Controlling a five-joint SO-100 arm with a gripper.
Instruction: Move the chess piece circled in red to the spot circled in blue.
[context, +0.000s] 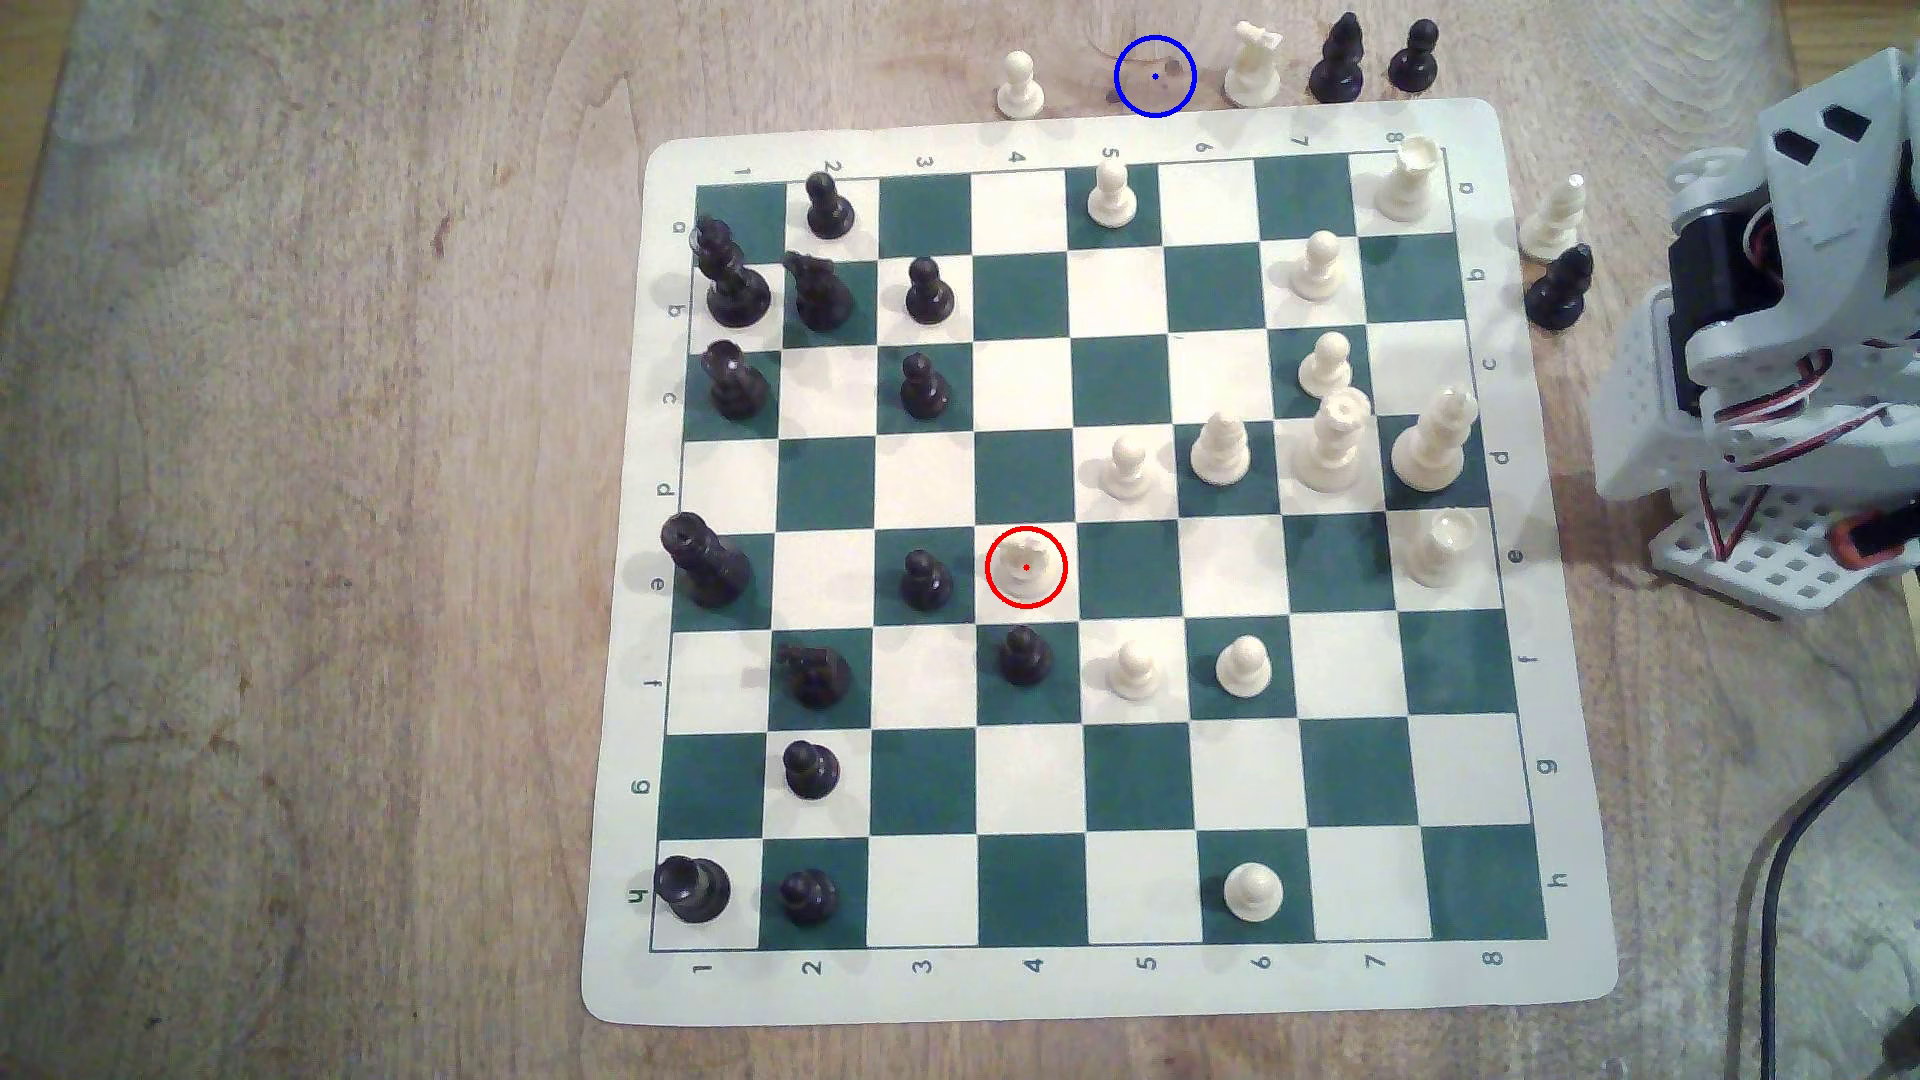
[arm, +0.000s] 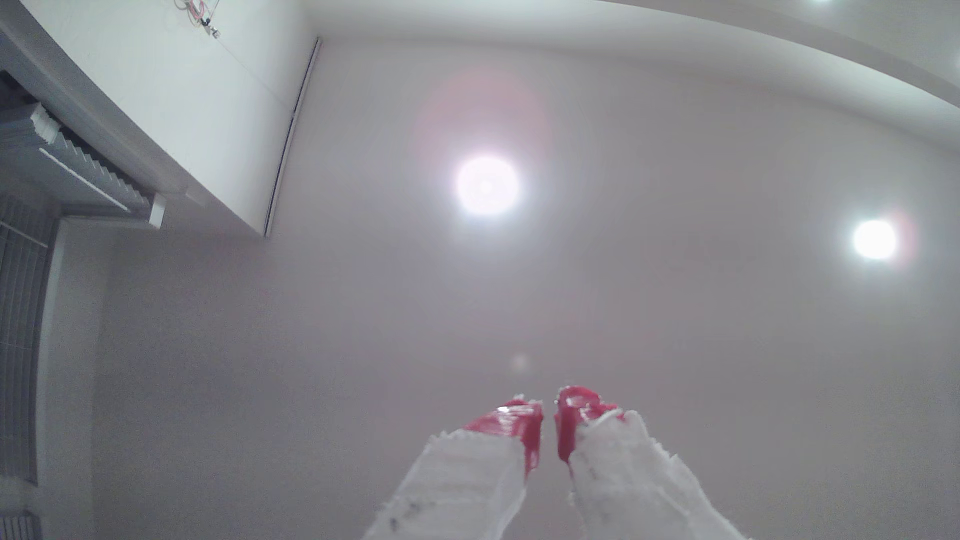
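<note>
Red-tipped jaws (arm: 548, 415), nearest the wrist camera, point up at a pale ceiling (arm: 623, 322) with two bright lamps; only a thin slit parts the tips and nothing is held between them, so they are all but clenched.

Largest in the exterior view is the wooden desk (context: 312, 519), which carries a green-and-white chess mat (context: 1044, 992) across the middle and right of the frame. At the right edge sits the folded white arm (context: 1766, 343), off the mat, with a black cable (context: 1797, 831) trailing toward the lower right corner.

Black pieces crowd the mat's left columns, cream ones its right half. The cream knight (context: 1027, 566) stands upright inside the red ring, on a white square just below the frame's centre. A black pawn (context: 924, 578) stands on the square to its left, another black pawn (context: 1024, 656) on the square just below it.

Off the mat, along the top of the frame, the blue-ringed spot (context: 1171, 91) is bare wood with a dark knot, between a cream pawn (context: 1020, 85) on its left and a second cream knight (context: 1253, 64) on its right, well apart from the red ring.
</note>
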